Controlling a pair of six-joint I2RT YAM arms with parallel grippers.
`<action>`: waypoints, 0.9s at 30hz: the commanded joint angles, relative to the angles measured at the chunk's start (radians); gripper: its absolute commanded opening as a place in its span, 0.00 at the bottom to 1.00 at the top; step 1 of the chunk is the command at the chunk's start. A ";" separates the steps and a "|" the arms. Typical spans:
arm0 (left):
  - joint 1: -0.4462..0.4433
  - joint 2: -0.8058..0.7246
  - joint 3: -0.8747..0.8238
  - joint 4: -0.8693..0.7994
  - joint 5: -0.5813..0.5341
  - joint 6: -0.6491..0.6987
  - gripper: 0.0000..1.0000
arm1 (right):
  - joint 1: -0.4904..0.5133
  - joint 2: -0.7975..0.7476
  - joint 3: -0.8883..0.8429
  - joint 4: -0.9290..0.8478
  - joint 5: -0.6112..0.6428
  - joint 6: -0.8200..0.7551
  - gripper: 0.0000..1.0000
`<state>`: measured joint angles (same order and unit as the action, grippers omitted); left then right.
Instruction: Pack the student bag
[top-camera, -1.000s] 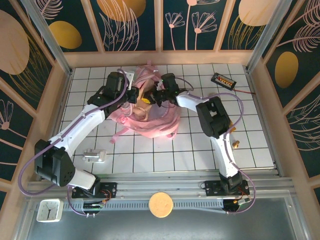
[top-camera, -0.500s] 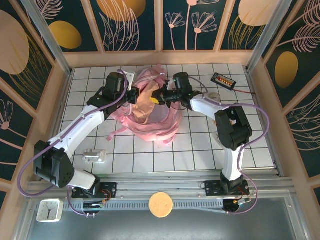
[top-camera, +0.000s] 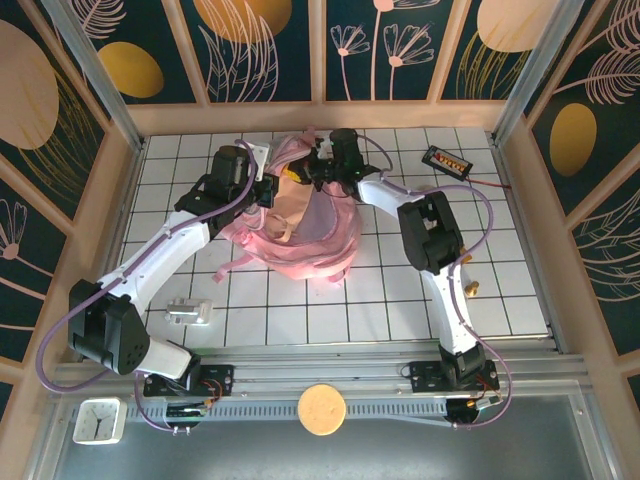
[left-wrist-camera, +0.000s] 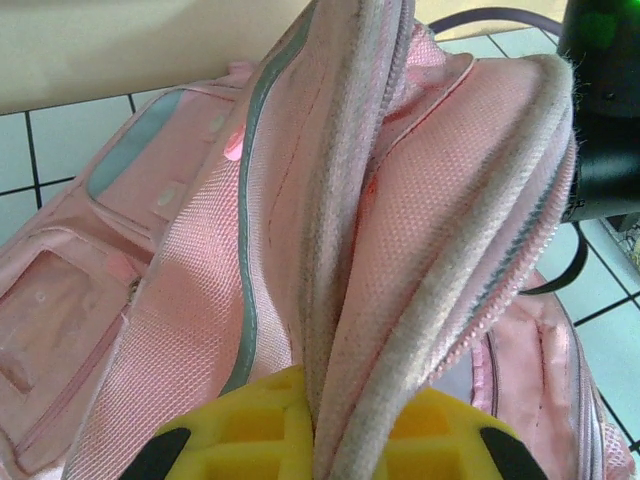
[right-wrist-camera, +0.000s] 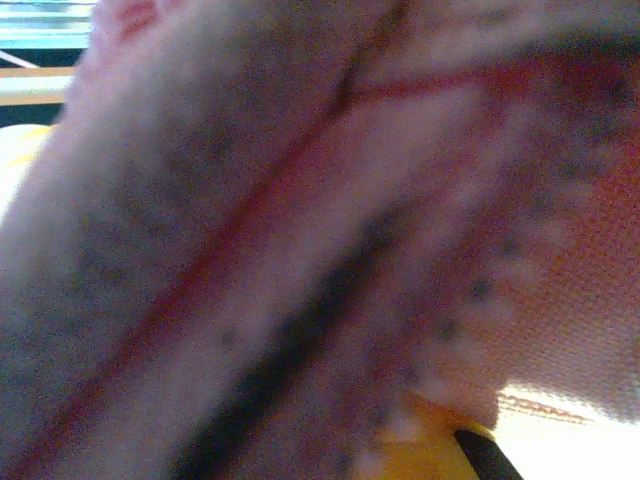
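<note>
At the far middle of the tiled table (top-camera: 330, 310), the student bag (top-camera: 305, 230) lies slumped with its mouth toward the back wall, and both arms are right at that mouth. The left gripper (left-wrist-camera: 320, 450) is clamped on the bag: in the left wrist view the grey zip edge runs straight down between the yellow fingers, with pink fabric ridged up above them. The right gripper (top-camera: 318, 172) sits at the far rim, near the left one, jaws together. Its own camera is smothered in blurred pink cloth, so I judge it is pinching the rim too, though the exact bite is hard to read. Now the danger: this is soft, loose fabric held by a thin edge, and a pull from either side could slide the zip tape out of a pinch and let the mouth fold shut. If both arms pull apart too hard, the whole bag may drag across the tiles instead of opening. The loose pink straps (top-camera: 235, 262) trail toward the left arm, and could snag.
</note>
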<state>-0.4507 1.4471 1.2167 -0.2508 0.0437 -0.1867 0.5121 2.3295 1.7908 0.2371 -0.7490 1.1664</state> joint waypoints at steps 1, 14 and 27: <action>-0.010 -0.039 0.072 0.216 0.079 -0.020 0.00 | -0.011 0.085 -0.016 -0.089 0.147 0.022 0.00; -0.012 -0.111 0.063 0.310 0.107 -0.020 0.00 | -0.001 0.242 0.206 -0.281 0.244 -0.004 0.00; -0.011 -0.139 -0.066 0.341 0.076 -0.002 0.00 | 0.012 0.063 0.084 0.138 0.010 -0.010 0.26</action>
<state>-0.4507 1.3987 1.1397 -0.1738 0.0677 -0.2062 0.5255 2.4828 1.9297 0.2737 -0.6662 1.1572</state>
